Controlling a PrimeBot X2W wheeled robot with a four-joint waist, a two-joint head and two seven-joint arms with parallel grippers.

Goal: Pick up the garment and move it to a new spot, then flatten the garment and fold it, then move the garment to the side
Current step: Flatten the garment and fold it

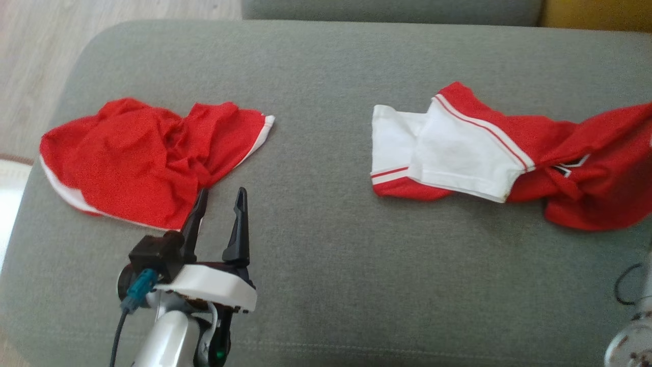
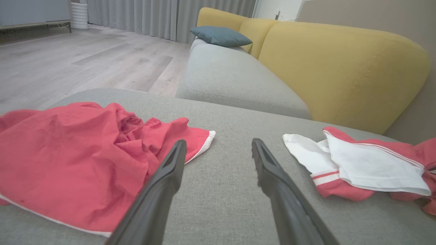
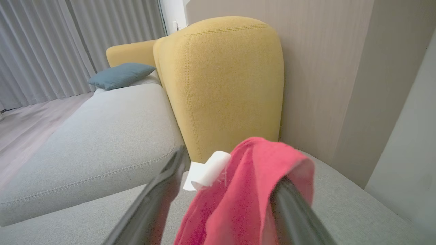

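Observation:
A red and white garment lies crumpled on the right of the grey ottoman and runs off the head view's right edge. In the left wrist view the same garment lies to the right. My right gripper is open, its fingers spread, and a red fold of the garment is draped over its right finger. My left gripper is open and empty, with its left fingertip at the lower right edge of a second, all-red garment with white trim. The left wrist view shows that red garment left of the left gripper.
Behind the ottoman are a grey sofa seat with a yellow back and a blue cushion. A beige wall stands close on the right. Wooden floor lies to the left. My right forearm shows at the lower right.

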